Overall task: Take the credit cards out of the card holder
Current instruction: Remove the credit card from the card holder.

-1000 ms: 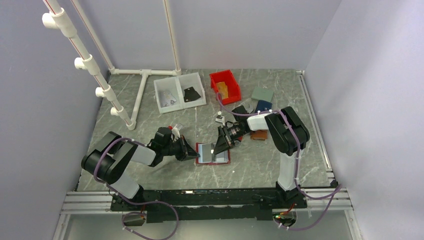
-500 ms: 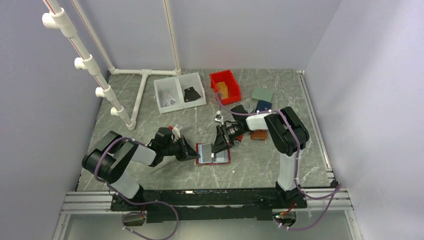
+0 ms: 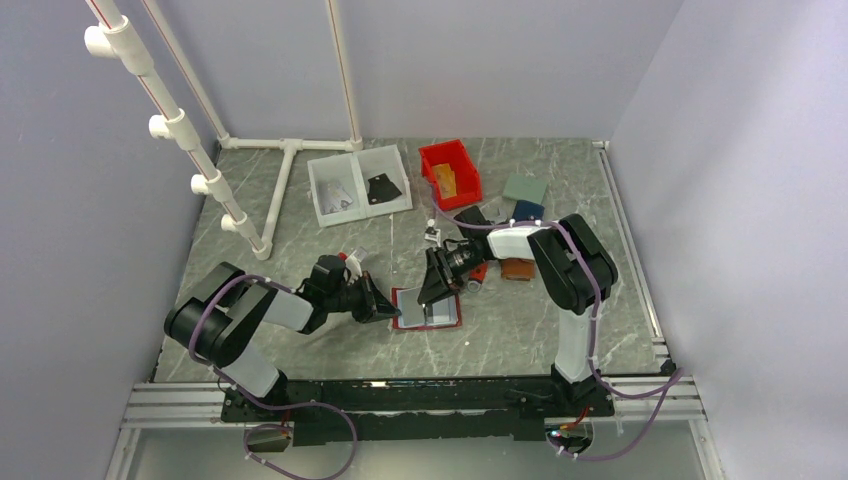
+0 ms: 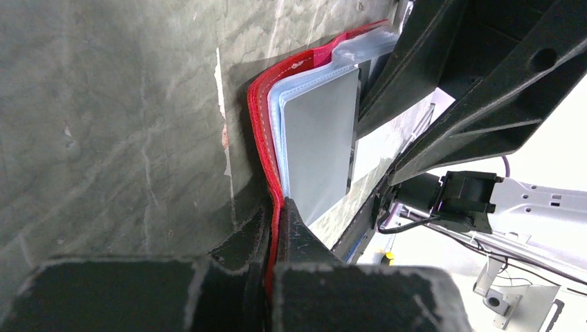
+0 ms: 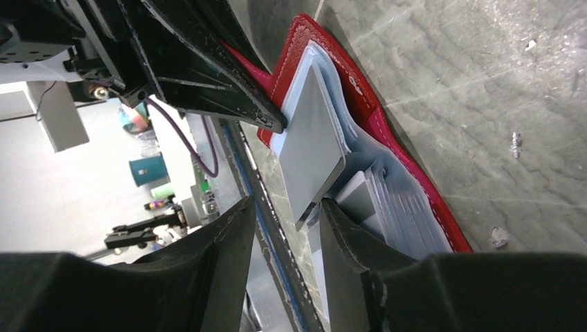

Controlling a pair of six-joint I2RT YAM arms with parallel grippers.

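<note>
The left gripper [image 4: 277, 207] is shut tight on the near red edge of the card holder [image 4: 259, 117]. The holder lies open on the table [image 3: 300, 240], right in front of that gripper. The right gripper [image 5: 289, 207] faces it from the other side of the holder. Its two fingers are apart, and the corner of a grey card [image 5: 311, 138] pokes into the gap between them. There is a bit of space beside the card, so it is not pinched. The rest of the card lies on the pale pockets. The two grippers are very near each other, with only the holder between them. Behind the right gripper, by its arm, lies a brown wallet [image 3: 517, 269]. Farther back are a blue wallet [image 3: 527, 210], a red bin [image 3: 449, 172] and a white tray [image 3: 358, 185], well apart from both grippers.
</note>
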